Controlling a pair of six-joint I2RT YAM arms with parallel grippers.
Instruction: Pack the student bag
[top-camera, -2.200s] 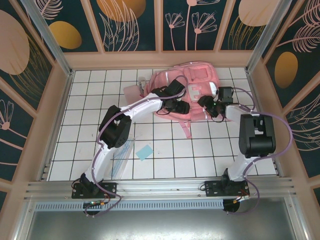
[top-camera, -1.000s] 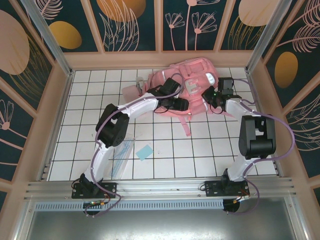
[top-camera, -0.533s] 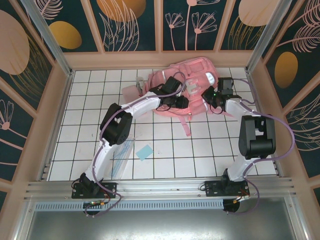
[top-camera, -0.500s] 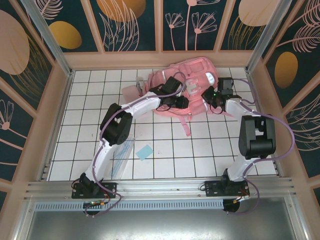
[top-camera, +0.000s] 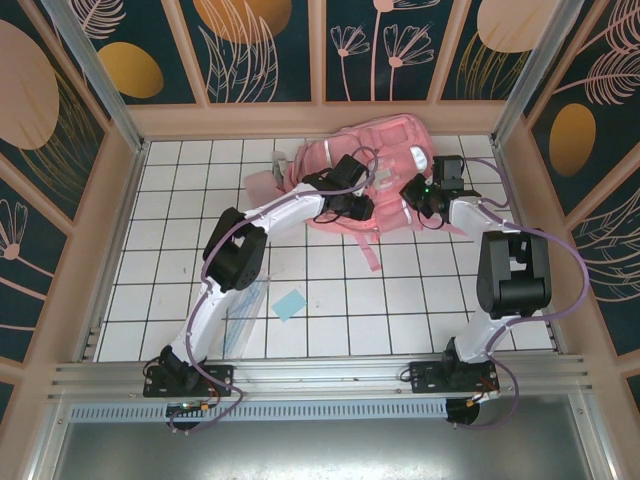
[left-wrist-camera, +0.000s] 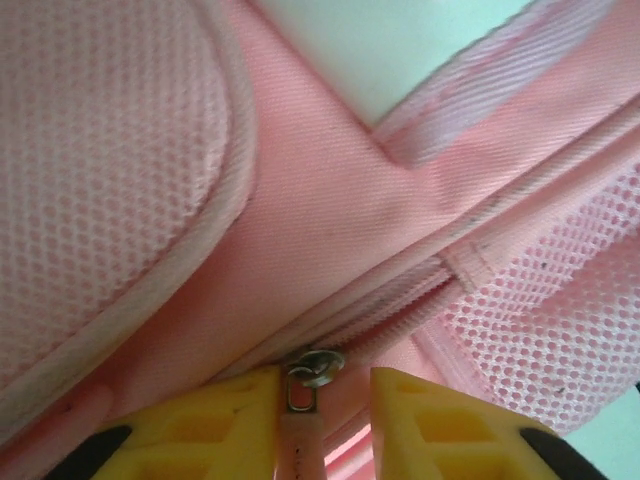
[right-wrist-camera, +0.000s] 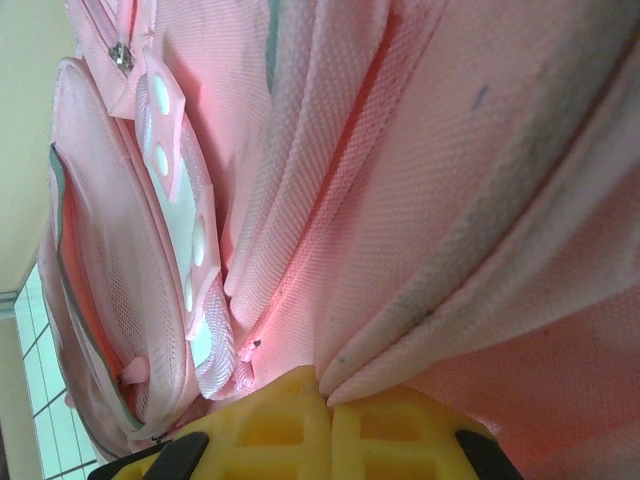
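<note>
Because both arms lie across it, the student bag (top-camera: 395, 135) is partly hidden, and both wrist views cut off its outline. It sits at the far middle of the white-tiled table (top-camera: 400, 310), which is walled by dark leaf-patterned panels (top-camera: 270, 50). The left gripper (left-wrist-camera: 325, 385) straddles the bag's zipper pull (left-wrist-camera: 312, 368) with its jaws slightly apart. The right gripper (right-wrist-camera: 325, 395) is clenched on a fold of the bag's fabric.

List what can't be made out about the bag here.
- student bag: contents hidden by its own fabric, top view.
- zipper pull: lower end cut off by the bottom edge, left wrist view.
- right gripper: how deep the pinched fabric goes, hidden between its fingers, right wrist view.
</note>
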